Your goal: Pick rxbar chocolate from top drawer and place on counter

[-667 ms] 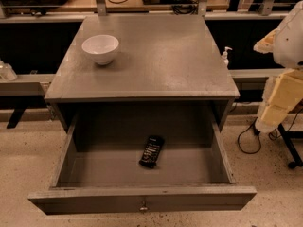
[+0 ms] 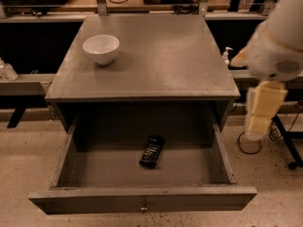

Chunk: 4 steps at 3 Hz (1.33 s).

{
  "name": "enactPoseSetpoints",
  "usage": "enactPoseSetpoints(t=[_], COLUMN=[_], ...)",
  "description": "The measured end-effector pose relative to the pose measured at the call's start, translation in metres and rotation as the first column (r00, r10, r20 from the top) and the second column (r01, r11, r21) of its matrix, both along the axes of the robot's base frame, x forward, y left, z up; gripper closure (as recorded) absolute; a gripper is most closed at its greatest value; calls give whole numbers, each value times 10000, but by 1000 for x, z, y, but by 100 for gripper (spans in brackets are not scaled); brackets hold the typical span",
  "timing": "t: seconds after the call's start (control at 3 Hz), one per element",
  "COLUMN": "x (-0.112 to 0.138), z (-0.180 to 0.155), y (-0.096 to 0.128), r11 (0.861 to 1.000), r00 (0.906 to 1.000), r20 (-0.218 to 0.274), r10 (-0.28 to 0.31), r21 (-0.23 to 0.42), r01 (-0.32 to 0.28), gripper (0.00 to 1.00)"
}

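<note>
Over on the right, the gripper [image 2: 262,111] hangs in the air below the bulky white arm [image 2: 279,37]. It is beside the cabinet's right edge and above the floor, touching nothing. It is blurred, but it is fully open; it has hold of nothing that shows.

Just left of it, the top drawer [image 2: 64,155] stands pulled fully out, its flat front panel nearest the camera with a small metal knob [image 2: 143,205] at centre. The chocolate bar [image 2: 152,151] in its black wrapper lies flat on the drawer floor, near the middle, slightly tilted, well apart from the walls and from the gripper.

Above the drawer, the grey counter [image 2: 161,56] carries a white bowl [image 2: 101,48], upright, near its back left corner. A small pump bottle [image 2: 227,56] stands behind the counter's right edge. A dark cable loop [image 2: 248,145] lies on the pale speckled floor [image 2: 23,164], under the gripper.
</note>
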State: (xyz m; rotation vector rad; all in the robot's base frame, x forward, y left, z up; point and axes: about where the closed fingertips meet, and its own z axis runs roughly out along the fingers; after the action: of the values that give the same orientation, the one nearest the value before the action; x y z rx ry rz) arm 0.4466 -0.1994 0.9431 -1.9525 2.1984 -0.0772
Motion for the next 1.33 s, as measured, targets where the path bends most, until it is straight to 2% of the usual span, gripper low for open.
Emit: enactPoseSetpoints(t=[0.33,0.67,1.0,1.33], x=[7,8,9,24], z=[-69,-78,-78,-103], y=[33,34,41,58], r11=[9470,9106,8934,8292], r00=[9460,9128,9018,8448], r20=[-1535,-1620,-1693,-1726], r10=[2854,3750,3975,5065], r21=[-1071,-1199,-1527,-1710], r01=[-3030,-3954,-4225,-5321], gripper=[0,0,0,0])
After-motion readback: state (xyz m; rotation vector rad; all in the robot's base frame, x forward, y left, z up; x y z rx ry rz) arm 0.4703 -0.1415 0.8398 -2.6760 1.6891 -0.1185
